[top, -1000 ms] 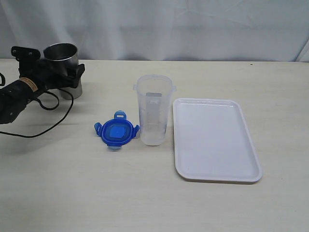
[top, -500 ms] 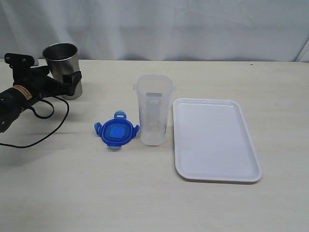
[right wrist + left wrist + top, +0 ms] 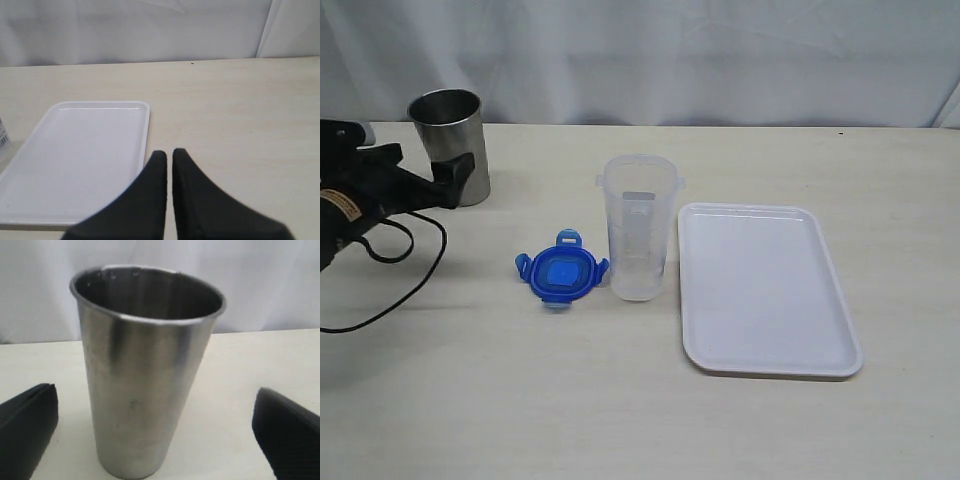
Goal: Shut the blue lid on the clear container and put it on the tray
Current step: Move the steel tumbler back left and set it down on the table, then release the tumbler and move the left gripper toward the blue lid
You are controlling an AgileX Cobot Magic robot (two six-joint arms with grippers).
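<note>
On the pale desk [image 3: 620, 410], in front of a white curtain [image 3: 670, 60], the clear container [image 3: 638, 228] stands upright and uncovered, roughly in the middle. The blue lid [image 3: 560, 273] lies flat on the desk just beside it, on the left as I look, with its 4 flaps folded outward; lid and container sit very close, and I cannot tell whether they touch. On the other side of the container lies the white tray [image 3: 765, 290], with nothing on it, its near edge just beside the container's base.

At the far left the left gripper [image 3: 458, 178] hangs low over the desk, pointing at a steel cup [image 3: 450, 125] that stands upright near the back edge. The left wrist view shows its 2 black fingers [image 3: 27, 427] spread wide, 1 on each side, with the cup ahead in the gap between them and neither finger touching it. A black cable [image 3: 405, 270] loops on the desk below that arm.

The right gripper [image 3: 168, 155] is out of the exterior view. In its own wrist view its fingers [image 3: 152, 195] are pressed almost together, with only a thin slit between them and nothing held, hovering over bare desk just beside a long edge of the tray.
</note>
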